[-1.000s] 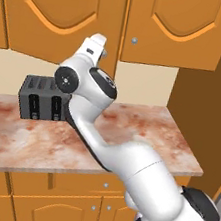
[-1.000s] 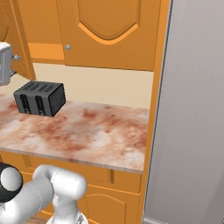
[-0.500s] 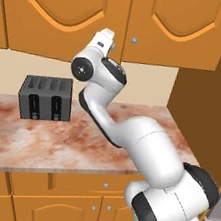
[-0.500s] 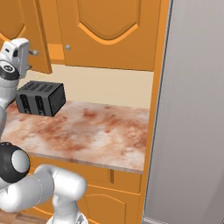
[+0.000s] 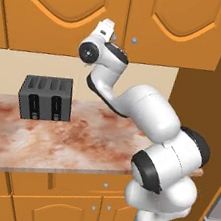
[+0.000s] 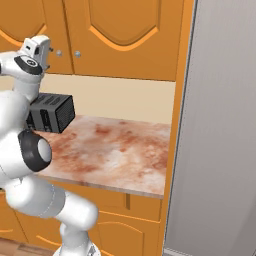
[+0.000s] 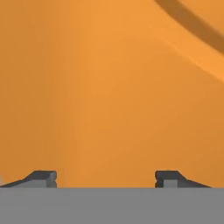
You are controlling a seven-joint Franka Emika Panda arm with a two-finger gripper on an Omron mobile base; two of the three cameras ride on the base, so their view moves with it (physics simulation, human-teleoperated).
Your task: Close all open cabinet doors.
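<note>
Taking the toaster on the counter as our landmark and reading from left to right, we see that a second ago a cabinet door stood swung out above and left of the toaster, its edge turned toward us. Now the left door lies flat in the row above the toaster, and the right door, above and right of it, is flush as well. The seam between the two runs straight, with a small silver knob just right of it. Our gripper has moved right and a little up from above the toaster to the lower inner corner of the left door, up and to the right of the toaster. In the hand view its fingertips stand spread apart with nothing between them, and plain orange wood sits very close ahead. We judge the push on this door finished or nearly so. We would check for a remaining gap before backing off and looking for other doors that are open.
</note>
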